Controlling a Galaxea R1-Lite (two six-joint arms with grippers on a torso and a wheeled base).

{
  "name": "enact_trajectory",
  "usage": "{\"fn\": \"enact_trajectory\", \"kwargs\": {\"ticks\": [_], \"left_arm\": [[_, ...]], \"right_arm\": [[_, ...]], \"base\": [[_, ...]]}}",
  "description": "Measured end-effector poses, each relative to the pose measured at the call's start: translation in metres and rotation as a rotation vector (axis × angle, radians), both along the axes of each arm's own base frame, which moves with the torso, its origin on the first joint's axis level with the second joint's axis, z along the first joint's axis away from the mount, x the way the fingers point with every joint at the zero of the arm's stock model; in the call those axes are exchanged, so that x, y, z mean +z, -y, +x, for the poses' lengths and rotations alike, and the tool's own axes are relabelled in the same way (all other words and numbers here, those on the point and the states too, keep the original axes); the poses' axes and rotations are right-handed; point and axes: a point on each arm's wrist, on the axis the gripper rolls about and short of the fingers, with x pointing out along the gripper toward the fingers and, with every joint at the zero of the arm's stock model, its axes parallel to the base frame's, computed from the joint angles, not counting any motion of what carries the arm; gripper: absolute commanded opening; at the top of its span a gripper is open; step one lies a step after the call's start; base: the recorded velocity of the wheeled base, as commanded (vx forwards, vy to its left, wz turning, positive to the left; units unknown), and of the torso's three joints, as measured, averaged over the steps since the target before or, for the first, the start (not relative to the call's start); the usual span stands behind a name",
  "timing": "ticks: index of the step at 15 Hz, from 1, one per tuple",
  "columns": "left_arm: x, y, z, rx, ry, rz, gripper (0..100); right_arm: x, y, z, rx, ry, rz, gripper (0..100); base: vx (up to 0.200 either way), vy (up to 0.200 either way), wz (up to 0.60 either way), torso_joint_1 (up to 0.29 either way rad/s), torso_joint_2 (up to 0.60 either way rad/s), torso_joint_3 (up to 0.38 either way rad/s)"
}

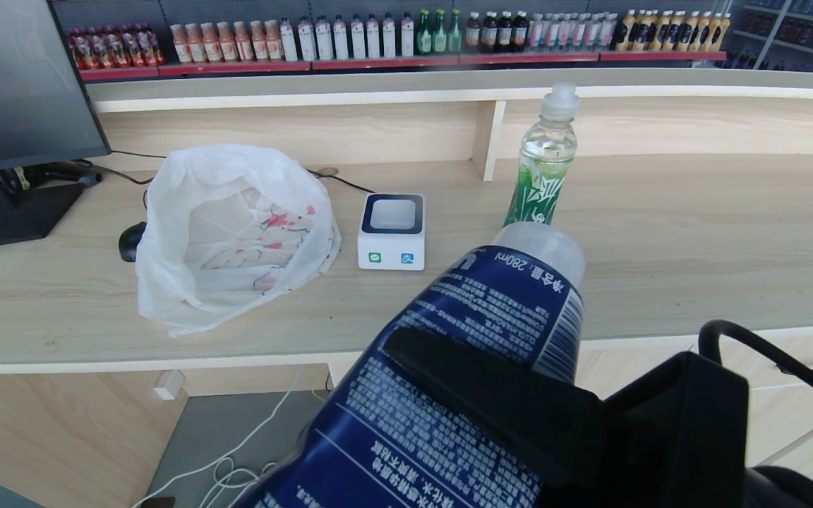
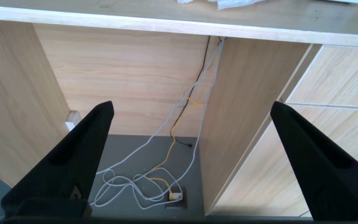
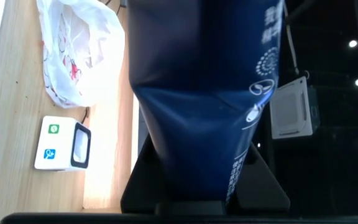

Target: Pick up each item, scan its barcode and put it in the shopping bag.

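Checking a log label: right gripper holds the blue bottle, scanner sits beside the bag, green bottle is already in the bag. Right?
No. The green bottle is not in the bag; the head view shows it upright on the counter, right of the scanner. The right gripper does hold the blue bottle.

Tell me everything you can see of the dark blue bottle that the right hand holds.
The blue bottle wears a glossy dark blue sleeve with white print and a barcode along one side. Its whitish, translucent cap end looks like plastic. It is tilted, cap end pointing away toward the counter, and raised in front of the counter's near edge. The right hand is shut on its body. Nothing else seems to touch it.
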Motion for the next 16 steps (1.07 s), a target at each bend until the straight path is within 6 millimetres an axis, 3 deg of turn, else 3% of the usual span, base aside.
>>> {"fn": "enact_trajectory", "kwargs": {"ticks": [5,11,16], "left_arm": [[0.000,0.000,0.000,-0.001,0.000,0.000,100],[0.000,0.000,0.000,0.000,0.000,0.000,100],[0.000,0.000,0.000,-0.001,0.000,0.000,100]], "right_arm": [[0.006,0.006,-0.002,0.049,-0.100,0.158,0],[0.010,0.018,-0.005,0.148,-0.355,0.345,0],[-0.006,0.021,-0.006,0.207,-0.552,0.385,0]], "base": [[0.000,0.000,0.00,0.000,0.00,0.000],[0.000,0.000,0.00,0.000,0.00,0.000],[0.000,0.000,0.00,0.000,0.00,0.000]]}}
